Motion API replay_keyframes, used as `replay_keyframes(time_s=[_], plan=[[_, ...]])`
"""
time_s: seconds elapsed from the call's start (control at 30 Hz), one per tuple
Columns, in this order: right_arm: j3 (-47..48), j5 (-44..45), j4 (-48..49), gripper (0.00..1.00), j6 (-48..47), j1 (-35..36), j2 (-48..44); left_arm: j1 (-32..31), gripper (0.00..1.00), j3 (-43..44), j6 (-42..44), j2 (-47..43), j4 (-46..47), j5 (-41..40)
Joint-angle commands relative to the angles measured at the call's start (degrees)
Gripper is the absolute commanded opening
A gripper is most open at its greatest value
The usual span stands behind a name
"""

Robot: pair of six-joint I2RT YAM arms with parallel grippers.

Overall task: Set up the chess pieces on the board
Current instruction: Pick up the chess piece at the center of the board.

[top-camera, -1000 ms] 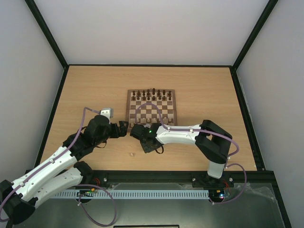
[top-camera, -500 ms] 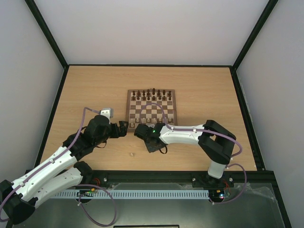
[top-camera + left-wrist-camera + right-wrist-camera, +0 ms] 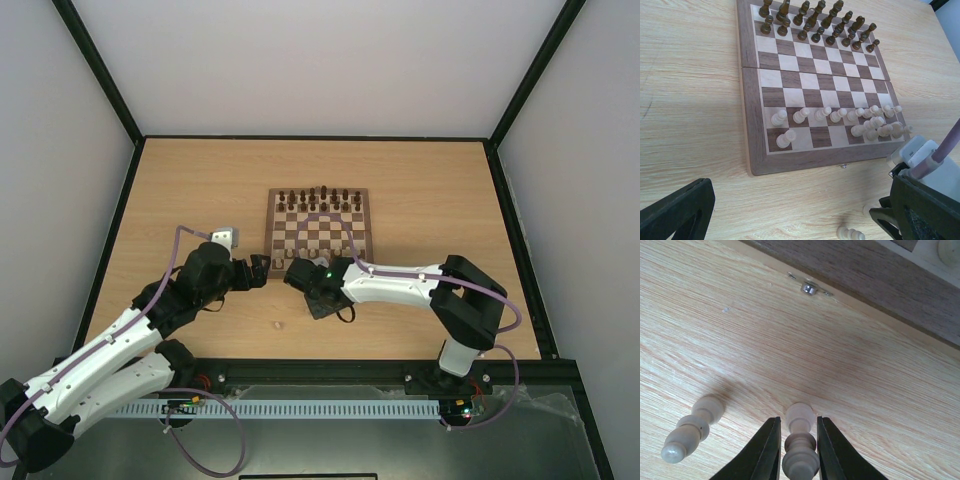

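Observation:
In the right wrist view my right gripper [image 3: 798, 421] is shut on a cream chess piece [image 3: 800, 442], held upright with its base at or just above the tabletop, in front of the board's near border [image 3: 865, 285]. A second cream piece [image 3: 689, 431] stands upright to its left; it also shows in the left wrist view at the bottom edge. The board [image 3: 271, 224] has dark pieces [image 3: 815, 25] along its far rows and several cream pieces [image 3: 840, 116] on its near rows, crowded at the right. My left gripper [image 3: 795, 220] hangs open and empty off the board's near left corner.
The board's metal clasp [image 3: 809, 288] sits on its near edge. My right arm [image 3: 390, 285] reaches across the table in front of the board, and its wrist [image 3: 925, 155] shows close by at the right of the left wrist view. Black frame rails [image 3: 110, 240] border the table.
The right arm has shifted a little to the right along the board's near edge, gripper still shut on the cream piece. The left arm has not moved.

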Motion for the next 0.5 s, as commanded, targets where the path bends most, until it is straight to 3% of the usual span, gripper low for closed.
replay_keyframes(time_s=[0.0, 0.13, 0.47], plan=[[-0.3, 0.0, -2.9, 0.20, -0.5, -0.2, 0.2, 0.4, 0.99, 0.8, 0.3, -0.1, 0.2, 0.1], [0.0, -0.2, -3.0, 0.06, -0.6, -0.2, 0.3, 0.4, 0.99, 0.9, 0.4, 0.2, 0.3, 0.1], [10.8, -0.7, -7.3, 0.06, -7.8, -4.2, -1.0, 0.4, 0.99, 1.3, 0.3, -0.6, 0.0, -0.1]])
